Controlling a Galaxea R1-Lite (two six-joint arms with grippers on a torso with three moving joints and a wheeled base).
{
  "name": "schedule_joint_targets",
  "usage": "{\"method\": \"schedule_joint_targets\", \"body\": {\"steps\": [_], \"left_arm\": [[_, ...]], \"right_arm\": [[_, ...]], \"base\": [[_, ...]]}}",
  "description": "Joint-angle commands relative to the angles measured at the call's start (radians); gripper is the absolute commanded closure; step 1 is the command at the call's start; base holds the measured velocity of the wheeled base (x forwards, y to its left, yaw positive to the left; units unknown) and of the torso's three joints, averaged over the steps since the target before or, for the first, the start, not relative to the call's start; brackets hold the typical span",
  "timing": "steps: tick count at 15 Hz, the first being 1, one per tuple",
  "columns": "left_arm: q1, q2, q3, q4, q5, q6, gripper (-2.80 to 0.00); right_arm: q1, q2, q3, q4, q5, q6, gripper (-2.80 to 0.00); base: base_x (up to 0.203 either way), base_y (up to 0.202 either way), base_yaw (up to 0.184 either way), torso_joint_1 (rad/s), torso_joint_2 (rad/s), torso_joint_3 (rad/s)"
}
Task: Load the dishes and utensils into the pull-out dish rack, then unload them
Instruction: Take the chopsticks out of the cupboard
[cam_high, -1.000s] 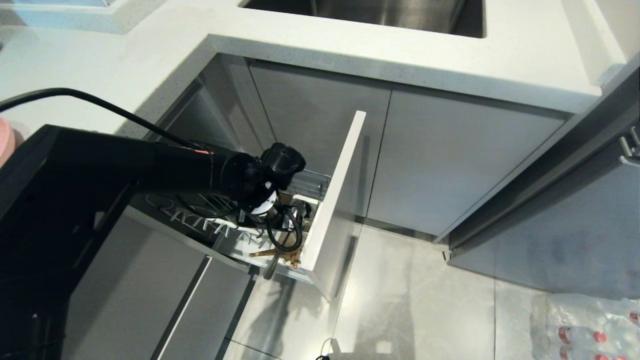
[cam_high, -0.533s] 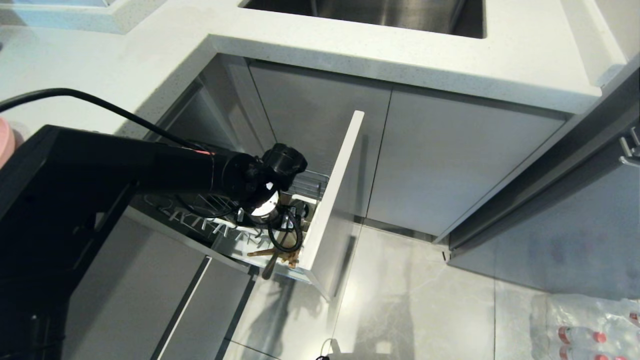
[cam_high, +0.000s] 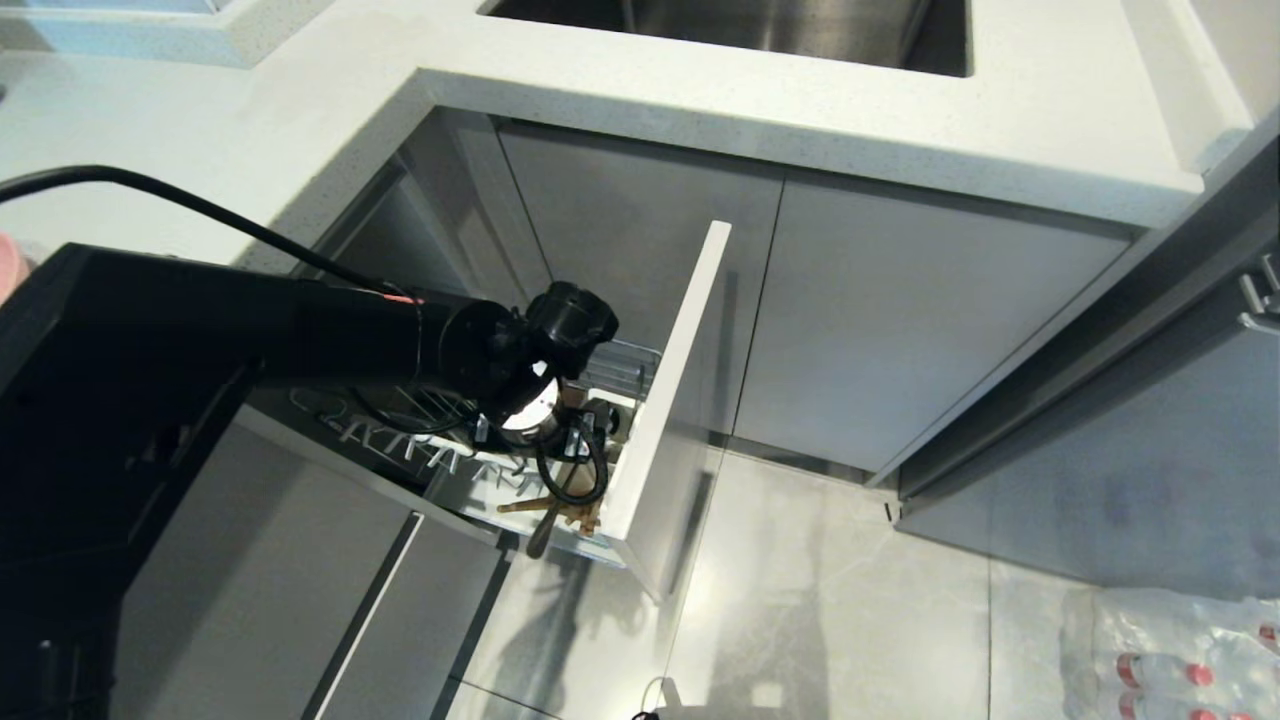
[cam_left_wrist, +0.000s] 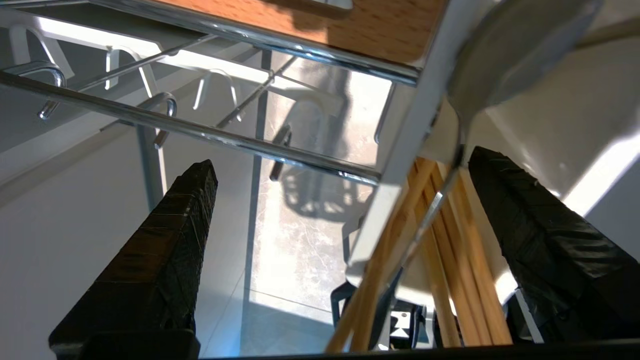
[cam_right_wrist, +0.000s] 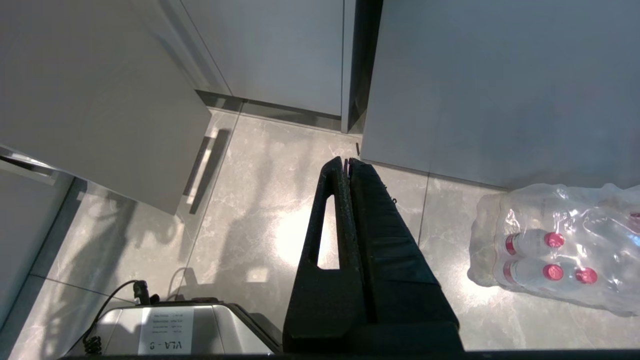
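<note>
The pull-out dish rack (cam_high: 668, 400) stands slid out from under the counter. My left arm (cam_high: 400, 340) reaches down into its chrome wire basket (cam_left_wrist: 200, 132). The left gripper (cam_left_wrist: 340, 160) is open, holding nothing. The wooden chopsticks (cam_left_wrist: 445, 280) and the grey-blue spoon (cam_left_wrist: 510, 55) stand in the white cutlery holder (cam_left_wrist: 400, 165), between the fingers and close to one finger (cam_left_wrist: 545, 240). In the head view the chopsticks (cam_high: 560, 510) poke out beside the front panel. The right gripper (cam_right_wrist: 346, 161) hangs shut over the floor. A pink dish is partly in view on the counter at the left.
A wooden insert (cam_left_wrist: 350, 25) lies beside the cutlery holder. The steel sink (cam_high: 720, 25) sits in the white counter (cam_high: 300, 120), above the double-door cabinet (cam_high: 850, 300). A wrapped pack of water bottles (cam_right_wrist: 560, 250) lies on the floor at the right.
</note>
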Motion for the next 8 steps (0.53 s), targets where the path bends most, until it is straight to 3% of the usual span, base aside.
{"method": "schedule_joint_targets", "body": {"steps": [1, 5, 8], "left_arm": [[-0.013, -0.024, 0.005, 0.001, 0.003, -0.004, -2.80], [-0.027, -0.069, 0.020, 0.006, 0.003, -0.007, -2.80], [-0.025, -0.076, 0.001, 0.136, 0.011, -0.007, -2.80]], "right_arm": [[-0.001, 0.000, 0.000, 0.000, 0.000, 0.000, 0.00], [0.000, 0.000, 0.000, 0.000, 0.000, 0.000, 0.00], [0.000, 0.001, 0.000, 0.000, 0.000, 0.000, 0.00]], "base": [[0.000, 0.000, 0.000, 0.000, 0.00, 0.000], [0.000, 0.000, 0.000, 0.000, 0.00, 0.000], [0.000, 0.000, 0.000, 0.000, 0.00, 0.000]]}}
